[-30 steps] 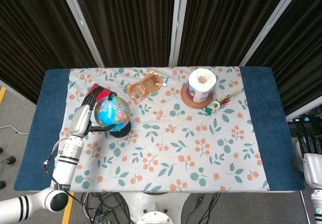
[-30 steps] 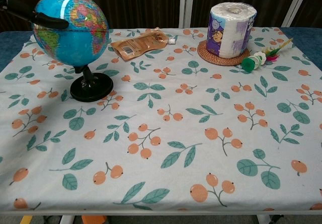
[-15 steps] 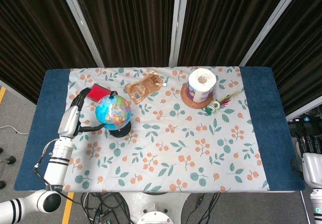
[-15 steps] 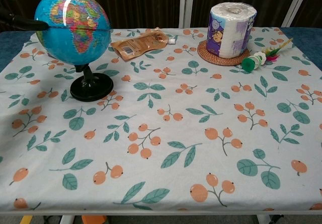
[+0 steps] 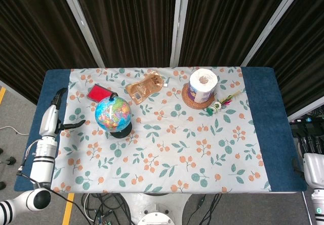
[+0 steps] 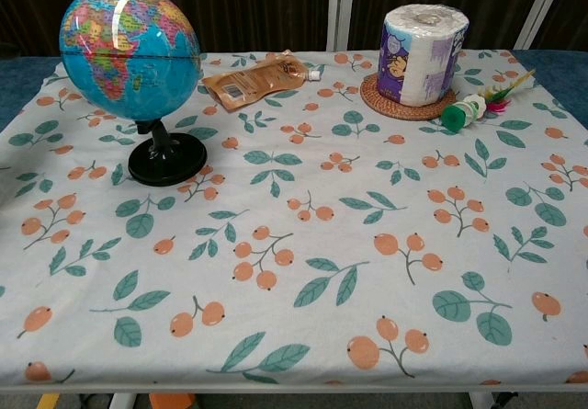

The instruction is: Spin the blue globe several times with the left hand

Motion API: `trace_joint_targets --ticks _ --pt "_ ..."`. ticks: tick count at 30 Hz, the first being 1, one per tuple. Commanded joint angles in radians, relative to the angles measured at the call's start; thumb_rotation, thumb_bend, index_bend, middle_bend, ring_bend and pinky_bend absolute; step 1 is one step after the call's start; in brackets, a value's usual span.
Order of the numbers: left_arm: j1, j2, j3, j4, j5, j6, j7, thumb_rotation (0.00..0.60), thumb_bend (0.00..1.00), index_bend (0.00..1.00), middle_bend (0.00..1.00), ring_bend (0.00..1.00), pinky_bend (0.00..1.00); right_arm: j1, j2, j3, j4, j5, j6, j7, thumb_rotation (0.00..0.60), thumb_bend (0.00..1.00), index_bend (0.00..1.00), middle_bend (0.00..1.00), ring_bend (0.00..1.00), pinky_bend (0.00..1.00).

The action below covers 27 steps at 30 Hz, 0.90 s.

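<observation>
The blue globe (image 5: 113,113) stands on its black base (image 5: 121,130) at the table's left side, and the chest view shows the globe (image 6: 129,46) upright at the upper left. My left hand (image 5: 54,111) hovers left of the globe over the cloth's edge. Its fingers are spread, it holds nothing, and a clear gap separates it from the globe. The chest view does not show this hand. My right hand (image 5: 308,145) sits low at the right edge, beside the table, and its fingers are too dark to read.
A red flat item (image 5: 98,92) lies behind the globe. A brown pouch (image 5: 144,87) sits at the back centre. A paper roll (image 5: 203,83) stands on a woven coaster with a small green feathered toy (image 5: 220,103) beside it.
My left hand drew back leftward from the globe. The globe has turned, showing different continents in the chest view.
</observation>
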Motion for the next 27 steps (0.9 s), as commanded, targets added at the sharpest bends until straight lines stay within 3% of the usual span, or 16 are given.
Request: trace_joint_targets --ticks 1,14,27 --pt "0.012 0.011 -0.008 -0.007 0.017 0.016 -0.019 0.600 0.00 0.02 0.00 0.00 0.00 0.000 0.001 0.000 -0.001 0.001 0.000 -0.001 0.600 0.38 0.00 0.00 0.00 0.00" --pt "0.017 0.035 0.020 -0.152 0.185 0.060 -0.032 0.600 0.00 0.02 0.00 0.00 0.00 0.001 -0.003 -0.001 0.006 0.005 -0.007 0.007 0.600 0.38 0.00 0.00 0.00 0.00" --pt "-0.068 -0.063 0.004 -0.162 0.137 0.027 0.108 0.600 0.00 0.02 0.00 0.00 0.00 -0.003 -0.010 -0.002 0.035 0.012 -0.012 0.038 0.600 0.38 0.00 0.00 0.00 0.00"
